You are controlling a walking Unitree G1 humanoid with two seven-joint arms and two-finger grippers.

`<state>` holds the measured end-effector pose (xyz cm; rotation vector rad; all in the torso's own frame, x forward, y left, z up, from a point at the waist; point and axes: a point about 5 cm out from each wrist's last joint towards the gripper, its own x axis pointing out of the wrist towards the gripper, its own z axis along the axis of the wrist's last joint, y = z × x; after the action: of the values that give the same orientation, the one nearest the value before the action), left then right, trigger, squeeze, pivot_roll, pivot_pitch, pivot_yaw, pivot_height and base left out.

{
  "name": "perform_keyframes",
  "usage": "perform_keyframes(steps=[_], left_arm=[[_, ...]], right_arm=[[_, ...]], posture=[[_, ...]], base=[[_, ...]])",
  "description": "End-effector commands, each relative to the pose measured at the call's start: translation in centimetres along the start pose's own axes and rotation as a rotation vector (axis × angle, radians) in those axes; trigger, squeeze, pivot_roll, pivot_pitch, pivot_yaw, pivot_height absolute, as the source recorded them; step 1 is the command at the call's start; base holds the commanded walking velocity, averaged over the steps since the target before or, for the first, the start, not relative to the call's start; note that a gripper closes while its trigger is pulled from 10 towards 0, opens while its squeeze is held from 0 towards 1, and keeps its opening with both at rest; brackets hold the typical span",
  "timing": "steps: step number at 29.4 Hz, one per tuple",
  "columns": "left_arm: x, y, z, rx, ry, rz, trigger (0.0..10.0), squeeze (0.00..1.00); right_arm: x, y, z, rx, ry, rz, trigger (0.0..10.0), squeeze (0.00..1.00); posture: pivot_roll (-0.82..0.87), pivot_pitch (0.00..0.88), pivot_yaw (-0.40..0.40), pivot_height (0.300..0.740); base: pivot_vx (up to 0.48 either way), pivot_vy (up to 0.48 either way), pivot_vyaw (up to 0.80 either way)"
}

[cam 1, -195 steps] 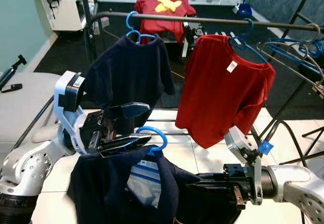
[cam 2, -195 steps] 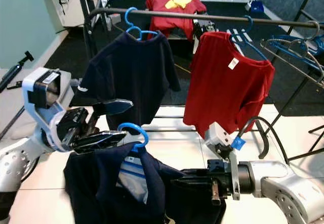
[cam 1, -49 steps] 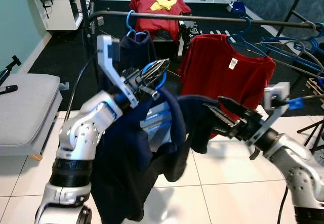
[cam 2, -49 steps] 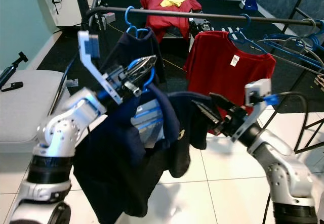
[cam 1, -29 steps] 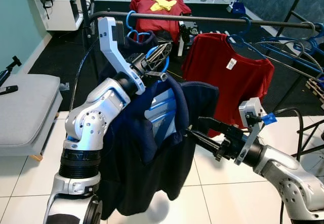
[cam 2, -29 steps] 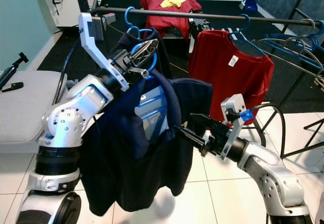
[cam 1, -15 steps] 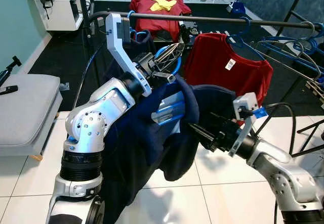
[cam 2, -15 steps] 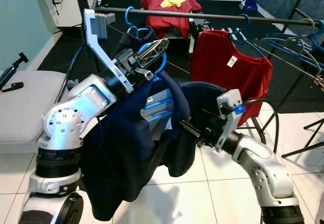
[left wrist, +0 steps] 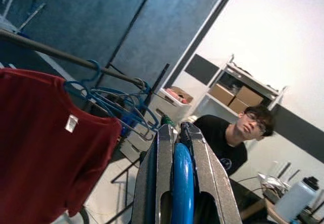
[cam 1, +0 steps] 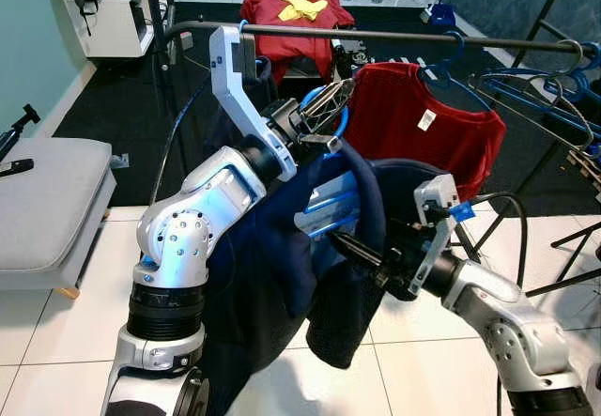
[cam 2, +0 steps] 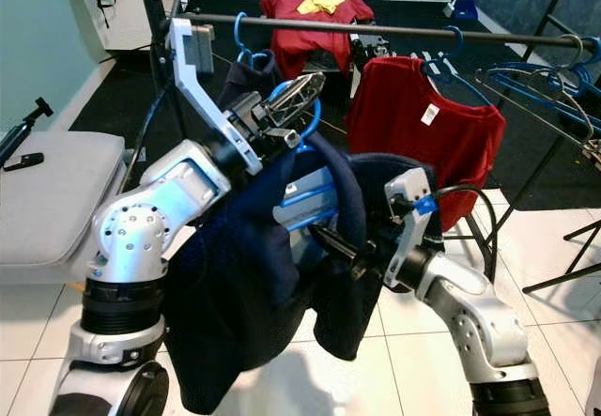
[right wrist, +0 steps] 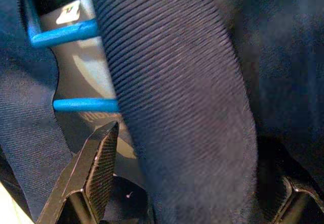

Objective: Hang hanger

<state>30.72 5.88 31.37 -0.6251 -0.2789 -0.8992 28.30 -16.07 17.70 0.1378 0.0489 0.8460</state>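
- Blue plastic made up the hanger [cam 1: 331, 106], which looked thin, stiff and light; its hook sat pinched between the pressed-together fingers of the left end effector [cam 1: 324, 104], raised just short of the rail [cam 1: 394, 36].
- In the left wrist view the blue hook [left wrist: 183, 183] ran up between the two metal-edged fingers [left wrist: 159, 178], so the hold was on the rigid part, the sensible place to grip.
- Draped from that hanger, below the left end effector, hung the navy shirt [cam 1: 282, 275]: soft, limp and probably the heavier share of the load, likely to swing and to slide off a smooth plastic shoulder if tilted.
- At the shirt's collar, lower and to the right of the left end effector, the right end effector [cam 1: 371, 261] had its fingers spread, one either side of a fold of ribbed navy cloth [right wrist: 177, 97], not clearly clamping it.
- Beyond the left end effector, along the rail, a red shirt [cam 1: 418, 125] already hung on another blue hanger [cam 1: 449, 64]; the gap beside it seemed the natural spot.
- Smooth plastic on a smooth bar would probably slide easily once hooked.
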Motion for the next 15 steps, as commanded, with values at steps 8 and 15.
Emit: perform_keyframes(steps=[8,15], left_arm=[[0.7,-0.6,0.0,0.038,-0.013,0.029,10.0,0.0],[0.5,0.0,0.2,0.066,-0.013,0.052,10.0,0.0]], right_arm=[[0.6,-1.2,0.6,-0.017,-0.045,-0.094,0.0,0.0],[0.4,-1.4,0.9,-0.021,-0.057,-0.108,0.0,0.0]], posture=[[-0.01,0.092,-0.031,0.74],[-0.01,0.092,-0.031,0.74]], base=[[0.0,0.0,0.0],[0.0,0.0,0.0]])
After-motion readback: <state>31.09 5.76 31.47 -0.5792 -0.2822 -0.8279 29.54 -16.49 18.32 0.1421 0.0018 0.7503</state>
